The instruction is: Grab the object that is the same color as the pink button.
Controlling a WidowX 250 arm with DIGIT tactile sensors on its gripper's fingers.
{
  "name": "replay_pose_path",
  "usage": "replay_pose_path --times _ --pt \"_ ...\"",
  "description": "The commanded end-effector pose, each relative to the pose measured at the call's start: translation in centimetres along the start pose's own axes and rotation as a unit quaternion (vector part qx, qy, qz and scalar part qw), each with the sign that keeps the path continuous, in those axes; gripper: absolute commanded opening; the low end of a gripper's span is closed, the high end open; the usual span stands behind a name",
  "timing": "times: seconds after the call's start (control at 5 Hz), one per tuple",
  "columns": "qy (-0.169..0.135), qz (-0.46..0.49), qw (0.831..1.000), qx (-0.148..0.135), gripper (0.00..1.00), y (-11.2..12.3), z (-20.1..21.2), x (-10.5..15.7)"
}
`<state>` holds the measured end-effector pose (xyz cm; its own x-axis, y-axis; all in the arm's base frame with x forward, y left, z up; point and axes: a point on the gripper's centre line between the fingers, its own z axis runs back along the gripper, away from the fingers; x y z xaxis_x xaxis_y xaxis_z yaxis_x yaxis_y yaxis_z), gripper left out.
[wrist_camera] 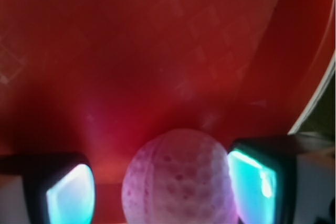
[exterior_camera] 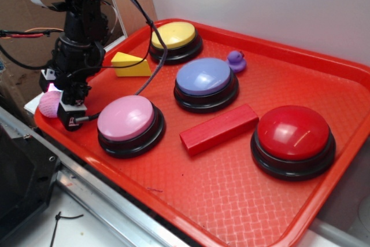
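The object (exterior_camera: 48,104), a small pink dimpled ball, lies at the tray's left edge, left of the pink button (exterior_camera: 126,118). My gripper (exterior_camera: 67,111) is down over the object. In the wrist view the object (wrist_camera: 178,179) sits between the two glowing pads. The right pad (wrist_camera: 252,182) is against its side, while a gap of red tray shows between it and the left pad (wrist_camera: 71,195). The gripper (wrist_camera: 163,182) is open around it.
On the red tray (exterior_camera: 231,195) stand a lavender-blue button (exterior_camera: 203,77), a red button (exterior_camera: 293,133) and a yellow button (exterior_camera: 173,35). A red block (exterior_camera: 218,129), a yellow wedge (exterior_camera: 130,65) and a purple duck (exterior_camera: 236,61) lie among them. A cable (exterior_camera: 151,67) trails across the tray.
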<state>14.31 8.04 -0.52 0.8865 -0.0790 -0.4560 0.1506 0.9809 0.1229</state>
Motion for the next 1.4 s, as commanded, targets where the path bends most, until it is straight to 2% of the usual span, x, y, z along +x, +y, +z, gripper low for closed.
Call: replay_pose_path --times 0.0,0.8,1.0,1.2 --pt "0.000 0.000 1.000 0.000 0.00 0.0 0.0 0.0" --pt "0.023 0.011 1.000 -0.018 0.00 0.6 -0.5 0.6" --pt "0.006 0.013 0.999 -0.030 0.00 0.5 0.9 0.5" --pt "-0.033 0.017 0.998 -0.053 0.00 0.3 3.9 0.1"
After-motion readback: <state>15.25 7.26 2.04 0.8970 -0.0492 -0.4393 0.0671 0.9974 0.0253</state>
